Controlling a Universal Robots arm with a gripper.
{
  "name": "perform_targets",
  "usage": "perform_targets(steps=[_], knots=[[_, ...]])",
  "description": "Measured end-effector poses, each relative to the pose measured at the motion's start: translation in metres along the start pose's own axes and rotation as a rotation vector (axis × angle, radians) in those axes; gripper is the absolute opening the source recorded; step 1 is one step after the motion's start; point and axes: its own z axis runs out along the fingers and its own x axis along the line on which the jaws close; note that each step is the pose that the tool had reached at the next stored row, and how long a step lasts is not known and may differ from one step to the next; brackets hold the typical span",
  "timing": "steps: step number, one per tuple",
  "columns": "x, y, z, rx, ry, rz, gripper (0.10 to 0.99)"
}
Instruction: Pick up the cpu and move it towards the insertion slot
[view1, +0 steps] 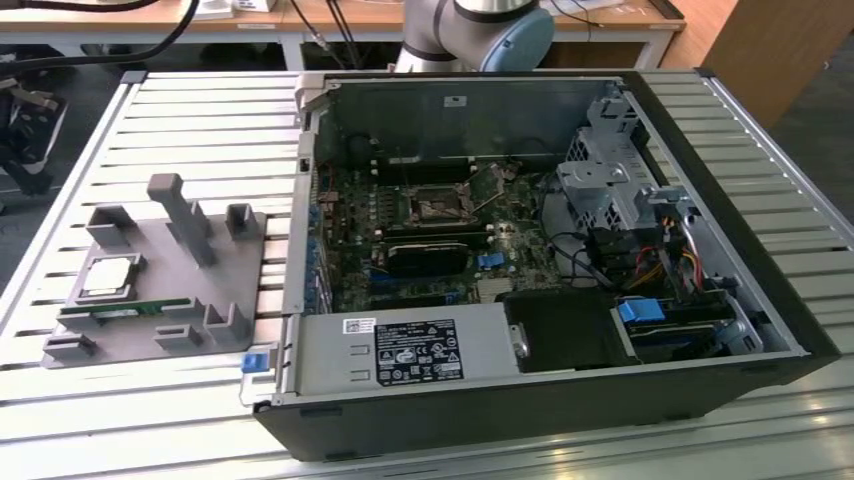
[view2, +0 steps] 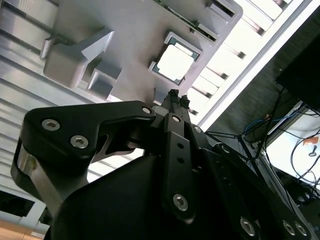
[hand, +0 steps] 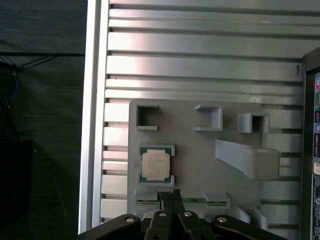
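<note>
One cpu (view1: 110, 277) is seen lying flat, silver top up, in a shallow recess of a grey holder block (view1: 174, 285). The block is set on the slatted metal table (view1: 200, 110), at nine o'clock of the open computer case (view1: 534, 420), on the exterior view's left. A green memory stick (view1: 127, 311) is stood on edge in the same block, just beside the cpu at its six o'clock in the exterior view. The insertion slot (view1: 437, 207) is found inside the case on the green motherboard (view1: 350, 262), well apart from the cpu and toward three o'clock of it. In both wrist views the gripper (hand: 172, 192) is seen clear of the block. Its fingertips (view2: 173, 95) are brought together with nothing between them, and the cpu (hand: 156, 165) is left untouched in its recess.
</note>
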Motion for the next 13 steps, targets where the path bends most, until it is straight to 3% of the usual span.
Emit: perform_targets(steps=[3,5,6,8,9,11,12,13], knots=[[0.0,0.0,0.0021,0.0,0.0009,0.0,0.114],[0.0001,-0.0001,0.0036,0.0,0.0019,0.0,0.231],[0.0001,-0.0001,0.0045,0.0,0.0018,0.0,0.231],[0.0002,-0.0002,0.0064,0.0,0.0019,0.0,0.353],[0.0002,-0.0003,0.0077,0.0,0.002,0.0,0.353],[0.0003,-0.0004,0.0112,0.0,0.002,0.0,0.467],[0.0003,-0.0004,0.013,0.0,0.0019,0.0,0.467],[0.0003,-0.0004,0.0148,0.0,0.0018,0.0,0.525]])
